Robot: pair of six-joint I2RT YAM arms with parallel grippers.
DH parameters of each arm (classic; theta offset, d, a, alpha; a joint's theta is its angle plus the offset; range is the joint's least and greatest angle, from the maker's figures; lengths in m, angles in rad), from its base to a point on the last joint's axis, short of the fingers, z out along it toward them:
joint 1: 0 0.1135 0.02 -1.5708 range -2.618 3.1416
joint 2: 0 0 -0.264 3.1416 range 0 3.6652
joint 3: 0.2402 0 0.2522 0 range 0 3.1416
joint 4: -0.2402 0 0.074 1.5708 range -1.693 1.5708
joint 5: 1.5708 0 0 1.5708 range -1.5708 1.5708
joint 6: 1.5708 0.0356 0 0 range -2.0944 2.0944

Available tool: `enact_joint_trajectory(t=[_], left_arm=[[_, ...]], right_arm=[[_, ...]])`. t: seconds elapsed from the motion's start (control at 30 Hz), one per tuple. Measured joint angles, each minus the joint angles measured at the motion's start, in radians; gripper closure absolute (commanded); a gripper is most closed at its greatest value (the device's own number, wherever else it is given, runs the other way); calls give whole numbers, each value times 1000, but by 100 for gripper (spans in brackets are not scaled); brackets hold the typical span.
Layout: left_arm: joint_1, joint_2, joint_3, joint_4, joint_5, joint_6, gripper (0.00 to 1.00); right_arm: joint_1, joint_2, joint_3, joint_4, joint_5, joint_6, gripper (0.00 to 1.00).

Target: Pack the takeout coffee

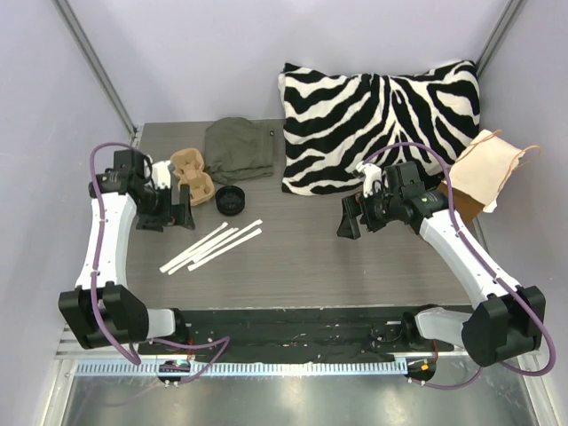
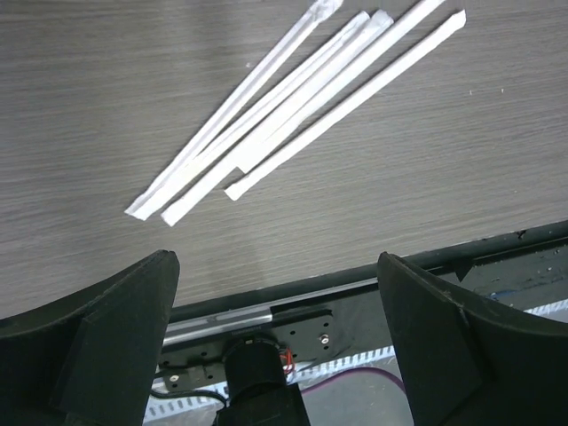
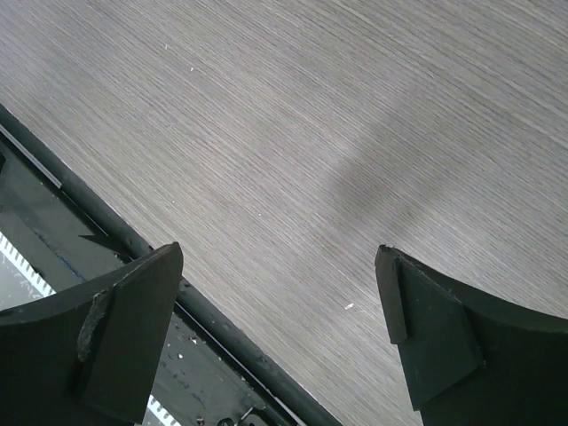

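Status: can't confirm anything packed. Tan moulded-pulp two-hole cup carrier (image 1: 192, 174) sits nr far-left corner of grey wood-grain counter (image 1: 302, 257). Black round lid (image 1: 230, 201) lies loose just beside it, twd centre. Tan paper coffee cup: can't pick it out in any view. Maybe behind L arm or down in the carrier, can't tell.

Left hand (image 2: 275, 259) spread wide, empty, above near edge by the straws. Right hand (image 3: 278, 251) likewise spread, empty, over bare counter.

Left to do, my read: cup into a carrier hole, lid on.

Counts:
- 1 carrier w/ 2 holes
- 1 lid
- 5 white paper-wrapped straws (image 2: 284, 96)
- 1 zebra-print pillow (image 1: 382, 124), far-right corner
- 1 olive cloth bundle (image 1: 238, 149), far edge
- 1 tan paper bag (image 1: 486, 169), right edge
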Motion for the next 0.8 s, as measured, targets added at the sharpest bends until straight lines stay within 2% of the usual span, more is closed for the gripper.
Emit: enact_joint_trajectory(t=[0.33, 0.53, 0.67, 0.8], left_arm=[[1, 231, 491, -71, -193, 60, 0], [4, 340, 662, -101, -276, 83, 1], [4, 402, 703, -101, -308, 87, 17], [4, 464, 708, -100, -328, 89, 29]], right_arm=[[0, 98, 85, -36, 49, -17, 0], [0, 135, 142, -85, 79, -34, 0], [0, 136, 154, -101, 85, -42, 0], [0, 159, 166, -131, 86, -49, 0]])
